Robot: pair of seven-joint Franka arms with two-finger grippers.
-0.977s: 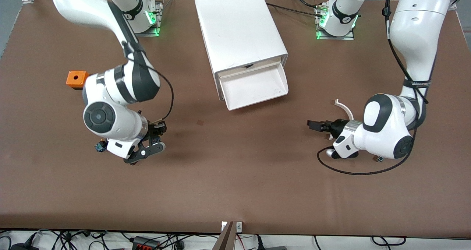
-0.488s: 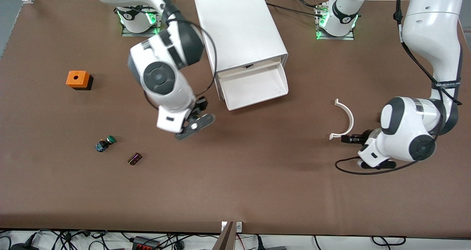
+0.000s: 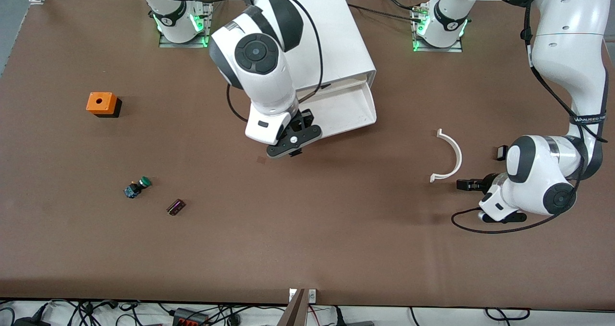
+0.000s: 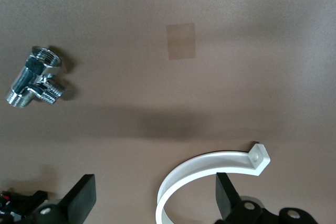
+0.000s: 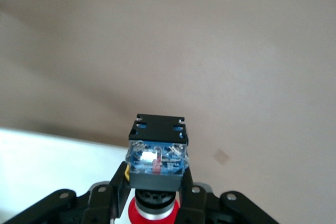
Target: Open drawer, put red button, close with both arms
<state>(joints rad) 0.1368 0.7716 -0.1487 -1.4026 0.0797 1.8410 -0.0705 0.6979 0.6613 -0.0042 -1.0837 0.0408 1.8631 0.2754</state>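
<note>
Between the right tool's [image 5: 155, 195] closed tips, red button [image 5: 156, 167], cap toward the wrist, over the pulled-out drawer's [image 3: 353, 109] front edge, likely for dropping inside. Left tool [image 3: 463, 185] open, waiting beside white clamp [image 3: 450, 156] on tabletop [image 3: 307, 239].

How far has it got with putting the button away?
The drawer is already pulled open. The right gripper is shut on the red button and sits over the drawer's front edge, so the button is not in yet. The left gripper waits, open, by a white clip. Dropping the button in and closing the drawer remain.
</note>
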